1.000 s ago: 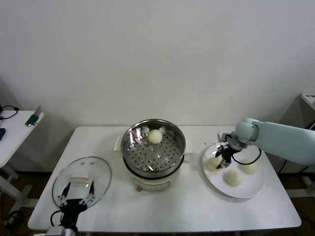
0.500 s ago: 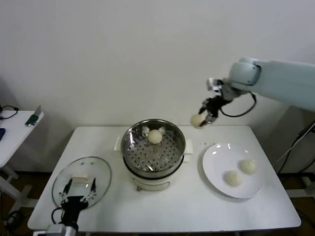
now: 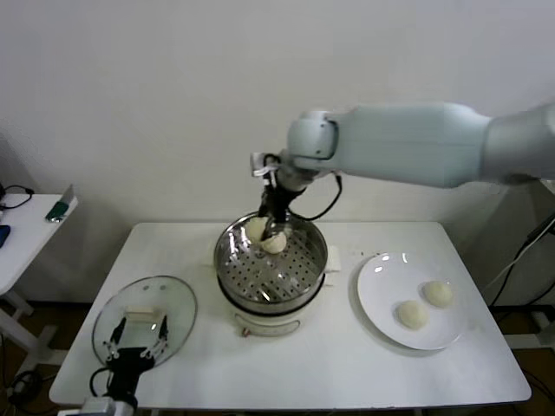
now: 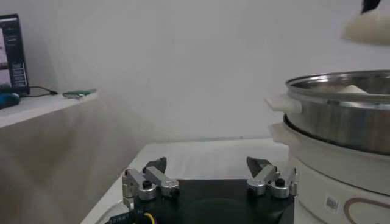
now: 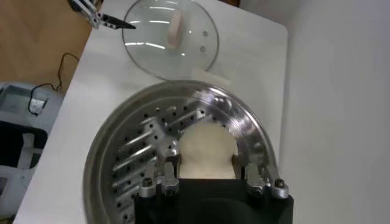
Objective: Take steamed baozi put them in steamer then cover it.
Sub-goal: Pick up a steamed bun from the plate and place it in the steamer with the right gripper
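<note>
The right hand (image 3: pixel 264 227) gripped a bun (image 3: pixel 256 229) between its fingers, over the steamer's (image 3: pixel 270 295) far rim beside another bun (image 3: pixel 275 243). The left hand (image 3: pixel 134 340) hovered open above the lid (image 3: pixel 178 303), near the surface's left front corner.

A white table (image 3: pixel 347 364) stood against a plain white wall (image 3: pixel 173 104). A round white plate (image 3: pixel 381 299) lay near the table's right edge. Off the table's left edge stood a second white side table (image 3: pixel 22 234), carrying a small dark green object (image 3: pixel 59 209) and a dark cable (image 3: pixel 16 198).
</note>
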